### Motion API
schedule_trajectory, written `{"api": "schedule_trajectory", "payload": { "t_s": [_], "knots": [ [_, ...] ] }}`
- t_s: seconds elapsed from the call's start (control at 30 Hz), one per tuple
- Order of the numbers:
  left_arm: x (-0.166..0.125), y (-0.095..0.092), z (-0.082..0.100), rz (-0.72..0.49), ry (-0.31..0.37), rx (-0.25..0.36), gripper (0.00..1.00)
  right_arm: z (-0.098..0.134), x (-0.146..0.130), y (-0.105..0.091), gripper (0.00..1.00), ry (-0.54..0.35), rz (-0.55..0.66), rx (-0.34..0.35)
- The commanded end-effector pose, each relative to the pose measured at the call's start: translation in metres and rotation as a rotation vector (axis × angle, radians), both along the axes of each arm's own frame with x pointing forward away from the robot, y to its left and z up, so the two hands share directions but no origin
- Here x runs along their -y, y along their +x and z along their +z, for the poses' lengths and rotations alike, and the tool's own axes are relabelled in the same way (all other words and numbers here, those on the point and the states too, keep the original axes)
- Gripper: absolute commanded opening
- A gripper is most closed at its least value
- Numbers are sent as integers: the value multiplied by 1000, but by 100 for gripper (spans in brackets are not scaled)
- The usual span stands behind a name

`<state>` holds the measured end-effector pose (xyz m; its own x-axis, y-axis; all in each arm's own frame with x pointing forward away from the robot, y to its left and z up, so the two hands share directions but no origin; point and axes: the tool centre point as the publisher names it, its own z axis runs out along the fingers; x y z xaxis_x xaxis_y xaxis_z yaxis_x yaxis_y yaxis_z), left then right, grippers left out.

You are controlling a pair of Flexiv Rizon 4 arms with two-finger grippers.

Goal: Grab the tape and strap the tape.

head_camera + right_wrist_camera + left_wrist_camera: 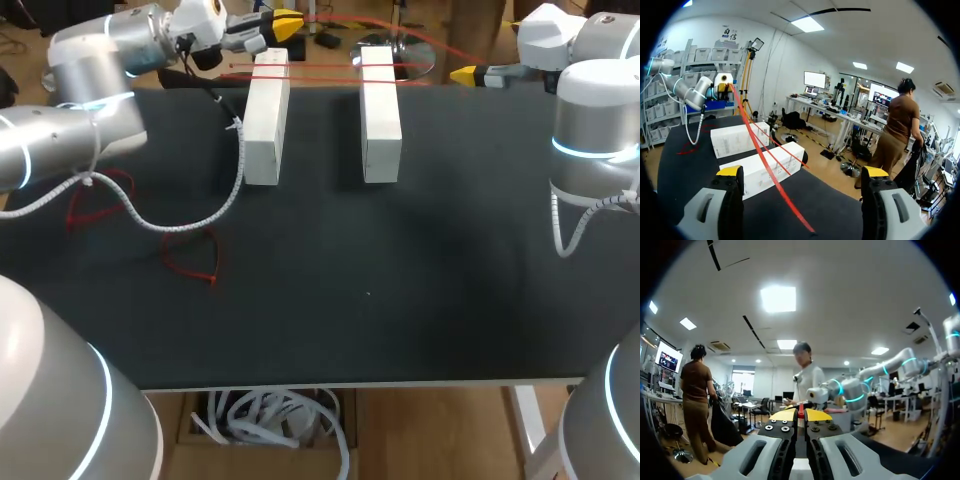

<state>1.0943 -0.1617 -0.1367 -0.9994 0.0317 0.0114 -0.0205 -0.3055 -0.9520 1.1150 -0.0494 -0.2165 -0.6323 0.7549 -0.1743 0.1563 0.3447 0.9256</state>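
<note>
Left gripper [800, 415] is clamped on the red tape [771, 170], which stretches across both white blocks [381, 110]. Right gripper [802, 171] hangs wide apart, with the tape running untouched between its fingers. Strapping looks underway; next, the right should pinch it.
</note>
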Motion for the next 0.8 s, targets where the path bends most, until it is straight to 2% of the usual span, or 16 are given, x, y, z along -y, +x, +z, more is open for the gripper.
{"api": "schedule_trajectory", "payload": {
  "t_s": [0.03, 0.8],
  "knots": [
    [4, 0, 0, 7, -4, -2, 0, 0, 0, 0, 100, 0, 0, 0],
    [18, 0, 4, -32, -34, 6, 0, 0, 0, 0, 100, 0, 0, 0]
  ]
}}
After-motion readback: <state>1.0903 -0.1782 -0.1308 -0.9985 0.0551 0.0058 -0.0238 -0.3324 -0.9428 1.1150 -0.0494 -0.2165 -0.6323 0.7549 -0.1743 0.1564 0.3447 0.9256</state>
